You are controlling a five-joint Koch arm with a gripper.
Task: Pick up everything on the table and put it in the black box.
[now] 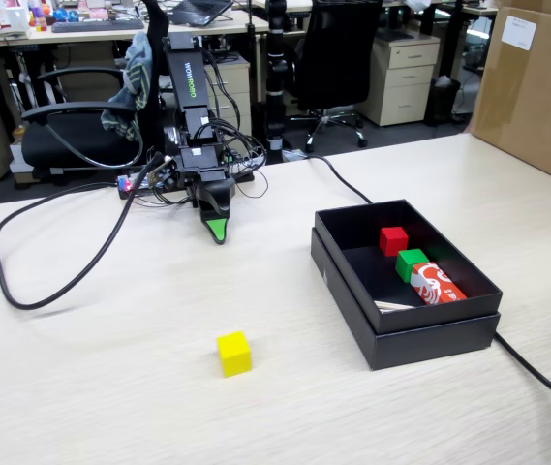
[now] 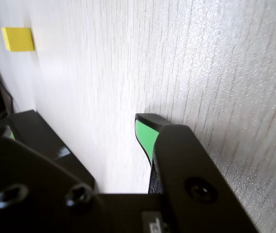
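Observation:
The yellow cube point(image 1: 234, 353) sits alone on the pale wood table point(image 1: 110, 387), near the front and well clear of the arm. In the wrist view the yellow cube point(image 2: 17, 39) shows small at the upper left. My gripper point(image 1: 217, 232) hangs tip-down just above the table at the back, about a third of the table's depth behind the cube. In the wrist view my gripper point(image 2: 77, 125) stands open, its green-padded jaws spread with bare table and part of the black box showing between them. The black box point(image 1: 420, 339) lies to the right in the fixed view.
Inside the box lie a red cube point(image 1: 393, 240), a green cube point(image 1: 412, 263) and a red-and-white packet point(image 1: 437, 284). A black cable point(image 1: 23, 281) loops over the table's left, another cable point(image 1: 536, 378) runs past the box. A brown carton point(image 1: 536, 87) stands far right.

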